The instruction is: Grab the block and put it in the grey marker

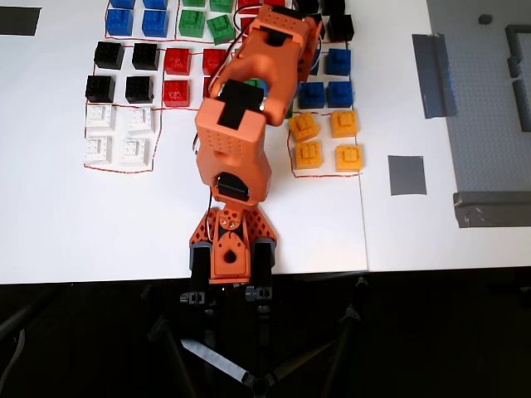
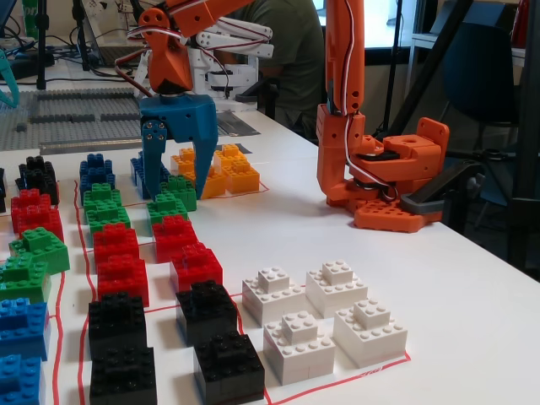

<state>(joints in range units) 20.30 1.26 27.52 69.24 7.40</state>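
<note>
We see the white tabletop (image 1: 431, 240) first, covered at its far half with groups of toy bricks inside thin red outlines. The orange arm (image 1: 235, 137) rises from its base at the near edge in the overhead view and reaches over the bricks, hiding several of them.

In the fixed view, the blue gripper (image 2: 175, 189) hangs down over the green group, its jaws spread about one brick wide. They straddle the block (image 2: 179, 192), which sits on the tabletop in the row of green bricks, beside the blue ones and just in front of the yellow-orange bricks (image 2: 224, 173). We cannot tell whether the tips press on its sides; in the overhead view only a sliver of green shows through the arm.

Nearer the fixed camera lie the red bricks (image 2: 152, 249), the black bricks (image 2: 169, 342) and four white bricks (image 2: 325, 316).

The grey marker (image 1: 406, 175) lies flat on the tabletop, well apart from the block, to the right of the yellow-orange group in the overhead view, with nothing on it.
</note>
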